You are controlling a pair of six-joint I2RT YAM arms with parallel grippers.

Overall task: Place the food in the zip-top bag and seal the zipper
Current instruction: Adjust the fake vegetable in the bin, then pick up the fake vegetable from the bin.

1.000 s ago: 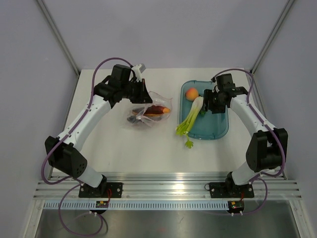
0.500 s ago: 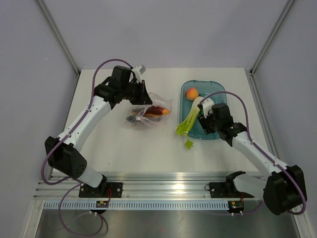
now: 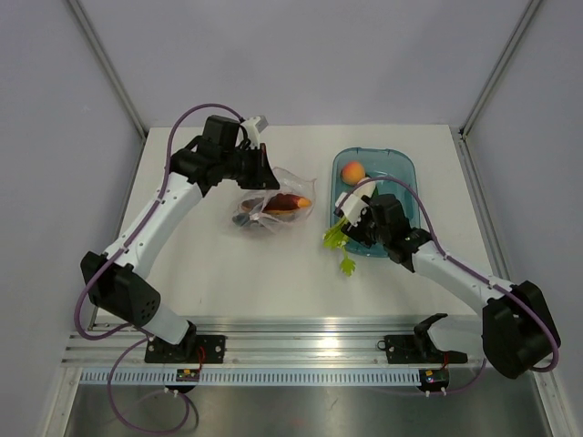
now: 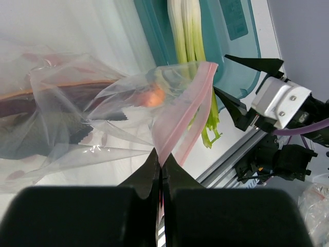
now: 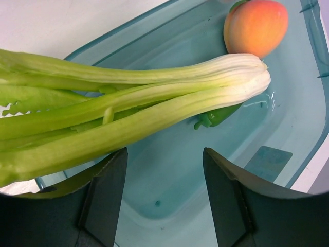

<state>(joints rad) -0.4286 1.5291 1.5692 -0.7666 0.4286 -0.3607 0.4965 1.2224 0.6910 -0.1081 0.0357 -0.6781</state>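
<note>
left gripper (image 4: 160, 160) is clamped tight on the near end of the zipper (image 4: 181, 116), holding the pink strip up so the mouth of the zip-top bag (image 3: 271, 208) gapes toward the teal tray (image 3: 402, 172). the bag lies left of the tray, apart from it. orange-and-red wedge (image 3: 292, 202) is already inside the bag with some dark pieces i can't make out.

right gripper (image 5: 164, 155) hangs over the tray's left half, jaws spread wide, gripping nothing. light green stalks (image 5: 128, 105) lie crosswise just past its fingertips, not between them; can't tell if the left finger touches them. the stalks' white ends rest inside the tray and the leafy ends stick out over the tray's near-left rim onto the table (image 3: 273, 273).

round peach (image 3: 352, 171) sits in the tray's far-left corner, beyond the stalks. dark green chili (image 5: 220, 115) lies on the tray floor, partly under the white stalk ends.
</note>
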